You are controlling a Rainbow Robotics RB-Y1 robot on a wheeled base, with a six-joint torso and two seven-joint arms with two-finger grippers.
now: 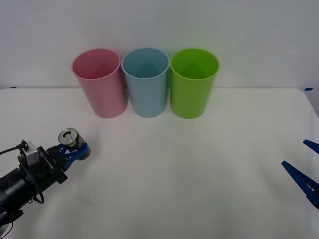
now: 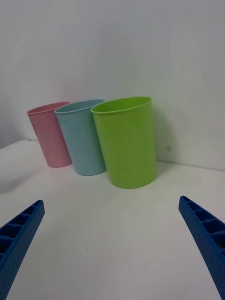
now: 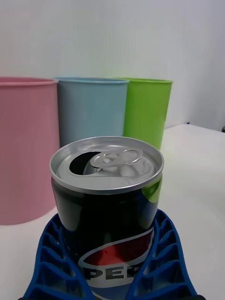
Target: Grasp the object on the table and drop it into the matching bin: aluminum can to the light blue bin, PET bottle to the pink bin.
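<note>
The aluminum can is held upright above the table's left side, silver top with an opened pull tab, dark printed side. My left gripper is shut on the aluminum can, its blue ribbed fingers curved around the can's lower body. The pink bin, light blue bin and a lime green bin stand in a row at the back, beyond the can. My right gripper waits open at the table's right edge, its fingers spread with nothing between them.
The three bins touch each other against the white back wall. Bare white tabletop stretches between the can and the bins and across the middle toward the right arm.
</note>
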